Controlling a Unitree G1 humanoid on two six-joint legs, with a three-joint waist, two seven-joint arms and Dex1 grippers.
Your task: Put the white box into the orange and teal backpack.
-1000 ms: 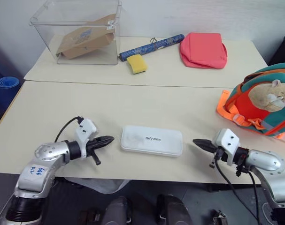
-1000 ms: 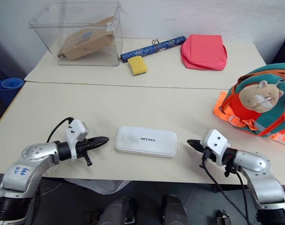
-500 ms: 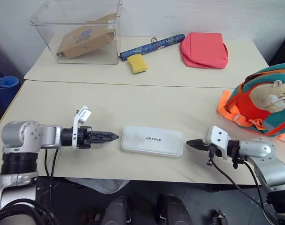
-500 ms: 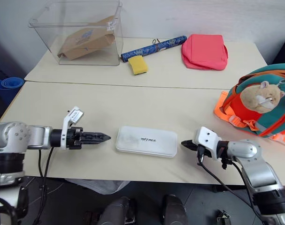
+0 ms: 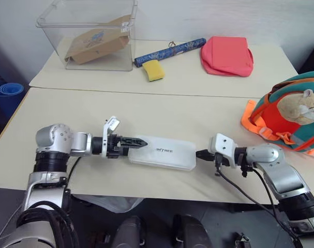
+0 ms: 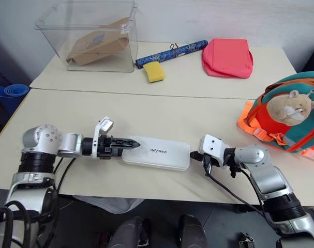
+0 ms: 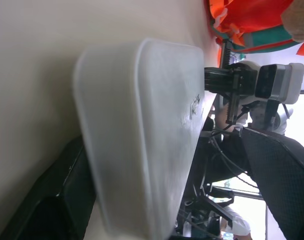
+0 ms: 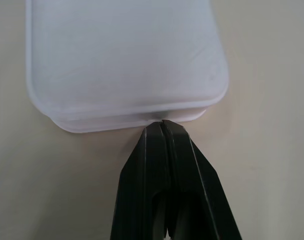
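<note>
Clearly the white box [image 5: 162, 153] is stiff, smooth and probably light, so I would hold it by its two short ends. It lies flat at the table's [image 5: 146, 111] near edge, the backpack [image 5: 291, 116] far at its 3 o'clock. From the left wrist, the left gripper [image 5: 137, 142] stands wide open astride one end. From the right wrist, the right gripper [image 8: 163, 125], fully closed, touches the opposite end.

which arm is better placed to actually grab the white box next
Left, probably. The left gripper is open with its fingers straddling the white box end. The right gripper is shut, tips only butting the opposite end.
</note>
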